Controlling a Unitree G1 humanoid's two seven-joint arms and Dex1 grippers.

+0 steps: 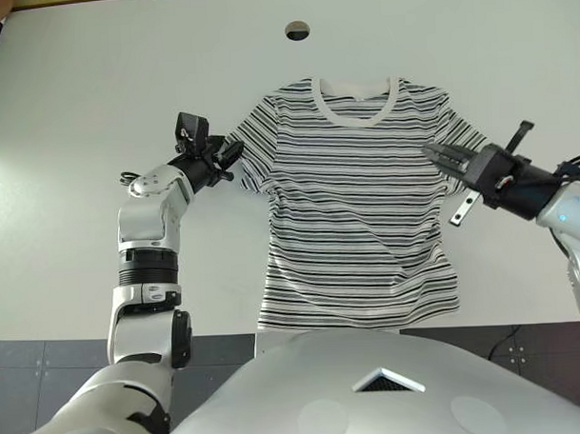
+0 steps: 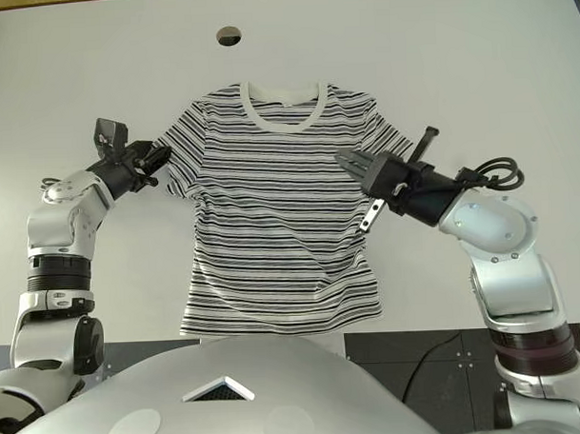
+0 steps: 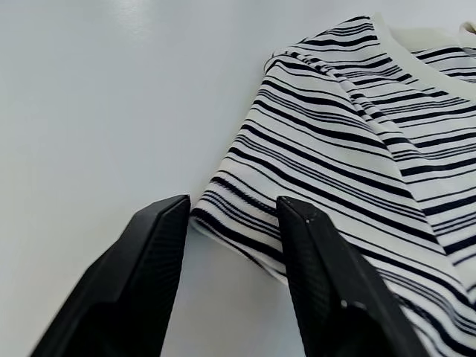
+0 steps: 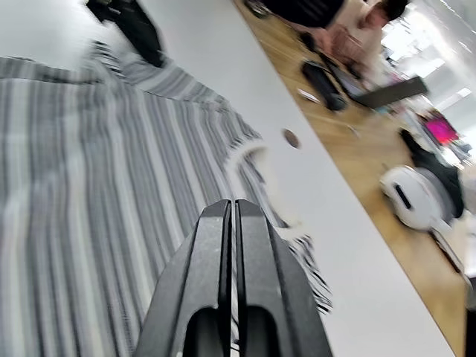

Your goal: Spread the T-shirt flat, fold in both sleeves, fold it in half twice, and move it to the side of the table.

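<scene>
Lying flat, T-shirt (image 1: 356, 205), left end effector (image 1: 234, 152) spread at sleeve hem (image 3: 238, 223), right end effector (image 2: 345, 158) pressed together, partly masking other sleeve (image 1: 458, 130)

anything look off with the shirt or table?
Nothing spilled or damaged. The black-and-white striped T-shirt lies spread, but diagonal creases cross its lower half, so it isn't fully flat, and its hem sits close to the white table's near edge.

Left side: left arm bent at the elbow, forearm angled far and to the right. left gripper (image 1: 233, 156) held low, fingers (image 3: 149, 253) parted. Right side: right arm reaches in, forearm pointing left. right gripper (image 2: 345, 157) pressed closed, tips leftward.
</scene>
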